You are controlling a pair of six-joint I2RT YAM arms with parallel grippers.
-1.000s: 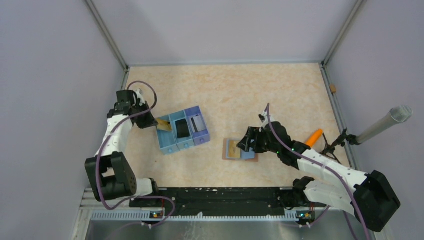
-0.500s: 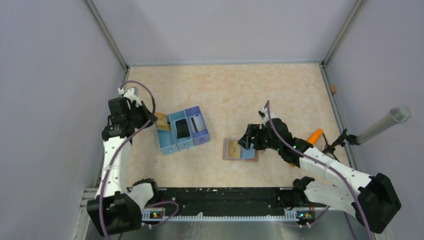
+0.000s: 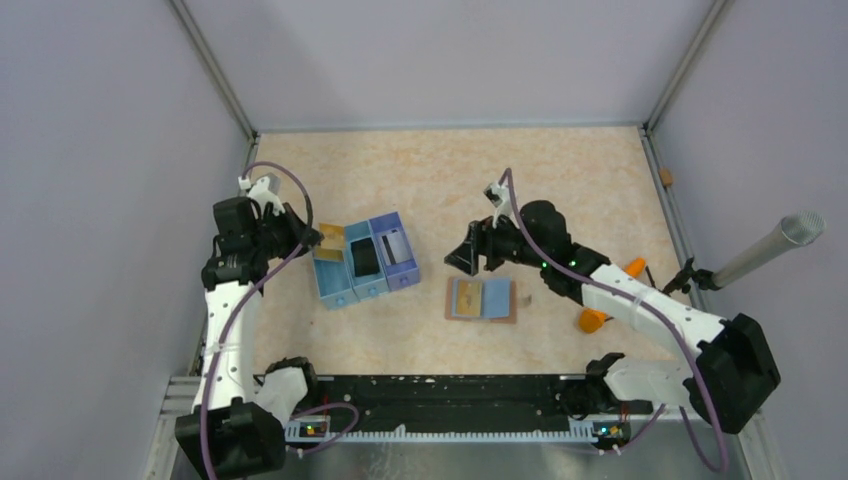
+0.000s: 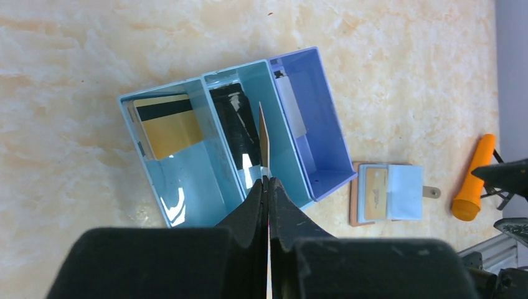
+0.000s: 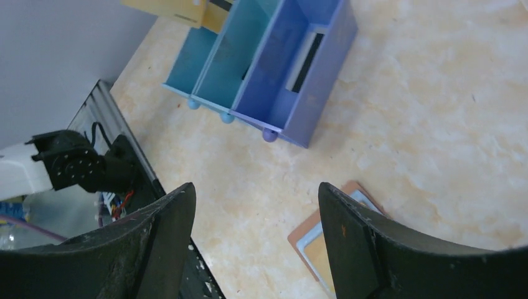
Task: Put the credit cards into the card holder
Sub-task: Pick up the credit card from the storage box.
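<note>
Fingers (image 4: pixel 249 205) of the left end effector (image 4: pixel 266 180) are pressed shut on a thin card (image 4: pixel 263 134), which is seen edge-on from the left wrist, with the blue box (image 4: pixel 324 149) below it. In the overhead view this end effector (image 3: pixel 303 238) is placed at the left end of the box (image 3: pixel 400 272), and the held card (image 3: pixel 330 231) is seen over that end.

Three compartments are counted in the box. A striped card (image 4: pixel 165 121), gold with a black band, is leaned in the left one, a glossy black item (image 4: pixel 231 121) is stood in the middle one, and a pale flat piece (image 4: pixel 289 106) is stood in the right one.

The right end effector (image 3: pixel 468 255) is held with its jaws spread wide and nothing between them, above the counter (image 3: pixel 440 170) between the box and the wallet (image 3: pixel 482 314). From the right wrist, only a corner of the wallet (image 5: pixel 305 232) is seen between the fingers (image 5: pixel 165 243).

The wallet is laid open and flat on the counter, right of the box and apart from it. A gold card (image 3: pixel 465 296) is seen on its left half and a light blue card (image 3: pixel 497 294) on its right half; whether they are tucked into slots cannot be told.

An orange carrot-shaped toy (image 3: pixel 594 320) is laid further right, partly covered by the right arm.
</note>
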